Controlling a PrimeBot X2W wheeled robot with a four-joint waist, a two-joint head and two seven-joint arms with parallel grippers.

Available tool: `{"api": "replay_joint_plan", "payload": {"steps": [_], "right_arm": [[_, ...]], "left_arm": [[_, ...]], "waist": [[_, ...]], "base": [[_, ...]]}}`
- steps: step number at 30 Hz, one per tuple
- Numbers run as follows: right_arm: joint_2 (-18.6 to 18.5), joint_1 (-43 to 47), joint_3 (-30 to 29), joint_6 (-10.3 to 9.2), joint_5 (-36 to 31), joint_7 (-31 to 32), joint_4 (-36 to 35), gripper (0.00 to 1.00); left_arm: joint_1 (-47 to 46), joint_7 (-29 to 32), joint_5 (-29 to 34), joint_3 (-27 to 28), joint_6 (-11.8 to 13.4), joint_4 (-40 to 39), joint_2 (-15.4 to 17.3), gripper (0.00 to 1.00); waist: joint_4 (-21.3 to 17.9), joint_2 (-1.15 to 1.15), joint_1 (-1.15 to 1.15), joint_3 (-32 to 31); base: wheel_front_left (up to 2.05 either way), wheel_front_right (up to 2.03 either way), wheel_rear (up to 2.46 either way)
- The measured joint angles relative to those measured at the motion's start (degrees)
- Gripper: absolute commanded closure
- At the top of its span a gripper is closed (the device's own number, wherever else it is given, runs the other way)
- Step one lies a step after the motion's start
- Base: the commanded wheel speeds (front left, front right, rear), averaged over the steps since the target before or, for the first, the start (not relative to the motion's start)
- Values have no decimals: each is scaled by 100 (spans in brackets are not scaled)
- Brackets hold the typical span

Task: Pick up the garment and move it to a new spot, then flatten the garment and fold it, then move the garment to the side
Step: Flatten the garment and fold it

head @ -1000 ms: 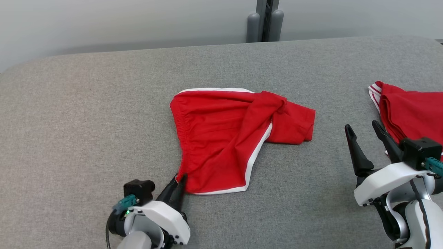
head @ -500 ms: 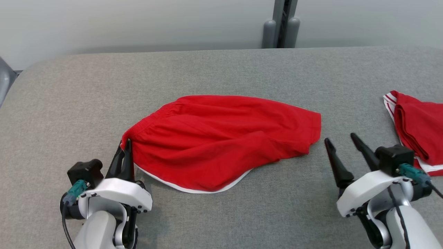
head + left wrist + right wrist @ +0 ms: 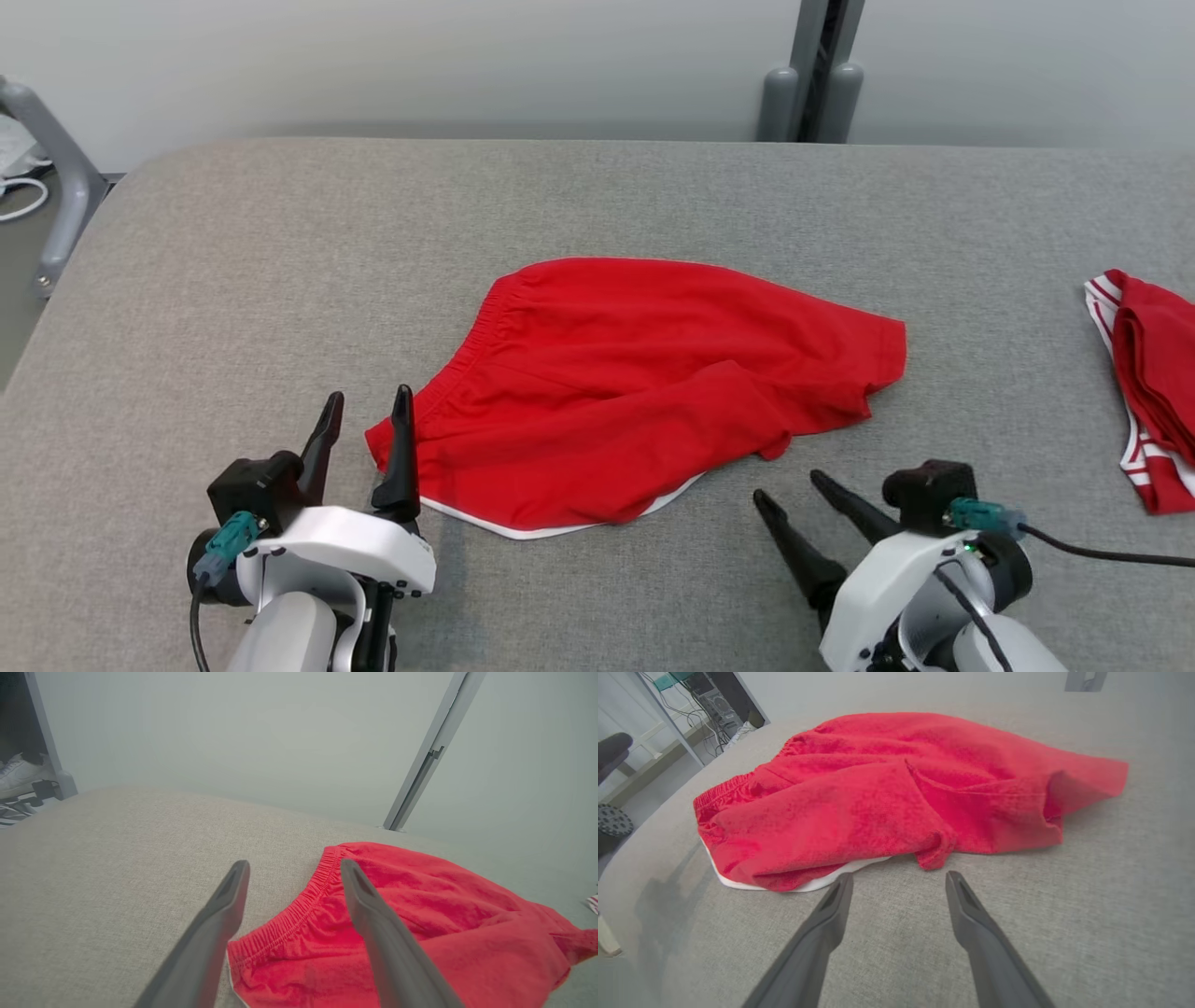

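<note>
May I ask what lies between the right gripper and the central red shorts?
Just bare grey tabletop separates the right gripper from those red shorts, per the right wrist view.

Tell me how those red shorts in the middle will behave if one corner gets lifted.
Probably floppy: the red shorts lie creased and folded over themselves, so the rest would likely hang. Likely light: thin cloth. May drag, not slide, on the grey woven surface.

The grey table [image 3: 233, 280] carries two red garments: one pair of red shorts [image 3: 653, 392] at its middle and one striped red garment [image 3: 1153, 373] at its right edge. There are two grippers, the left gripper [image 3: 369, 397] and the right gripper [image 3: 787, 485], each with two dark fingers [image 3: 402, 448]. Two grey posts stand behind the far edge.
</note>
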Motion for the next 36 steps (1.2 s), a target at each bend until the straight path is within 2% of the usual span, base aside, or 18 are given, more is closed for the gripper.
{"api": "replay_joint_plan", "payload": {"steps": [8,13,31,32,33,34,36], "right_arm": [[-111,-190,617,0,187,35,242,0],[-124,-643,1056,0,132,-52,736,0],[-183,-1863,1499,1,-678,-650,2463,0],[-176,-1904,1536,0,-694,-650,2536,32],[-175,-1950,1600,0,-730,-649,2597,80],[-177,-1989,1674,0,-738,-641,2642,100],[-169,-2027,1728,0,-740,-638,2689,100]], "left_arm": [[93,-1,93,-14,-177,-102,-75,0],[86,-1,91,-107,-250,-69,-93,0],[-18,0,-276,-447,-170,-93,-100,0],[-18,0,-292,-450,-156,-98,-96,0],[-18,0,-308,-452,-151,-102,-92,0],[-19,-1,-308,-458,-149,-104,-100,0],[-19,-1,-308,-460,-148,-104,-102,0]], "waist": [[222,0,0,31],[447,0,0,70],[1165,0,0,391],[1184,0,0,407],[1202,0,0,421],[1216,0,0,429],[1221,0,0,431]], "base": [[0,0,0],[0,0,0],[0,0,0],[0,0,0],[0,0,0],[0,0,0],[0,0,0]]}}
